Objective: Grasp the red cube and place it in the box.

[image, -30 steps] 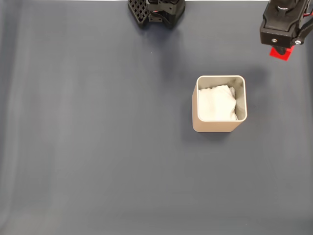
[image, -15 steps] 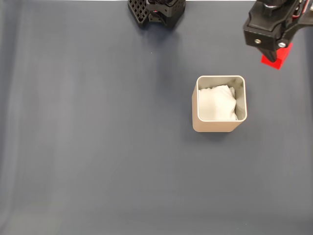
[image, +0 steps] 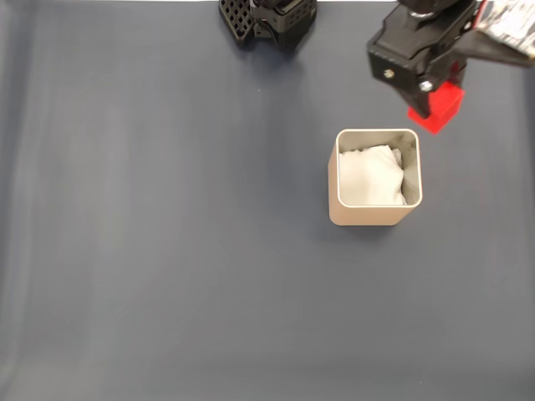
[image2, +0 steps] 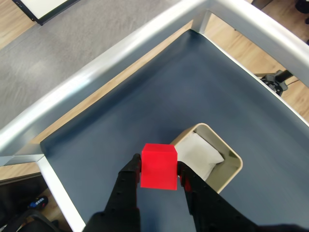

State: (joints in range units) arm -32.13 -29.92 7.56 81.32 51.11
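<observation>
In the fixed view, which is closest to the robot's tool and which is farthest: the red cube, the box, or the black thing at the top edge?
1. The red cube: held in the tool, so nearest.
2. The box: just below and slightly left of the tool.
3. The black arm base: at the top edge, well to the left, farthest.

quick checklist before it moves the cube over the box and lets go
1. The gripper is shut on the red cube: ok.
2. Cube lifted above the mat: ok.
3. The box is upright with its opening free: ok.
4. White padding is the box's sole content: ok.
5. Cube above the opening: not ok; in the fixed view it sits off the box's upper right corner.
6. Clearance over the rim: cannot tell.
</observation>
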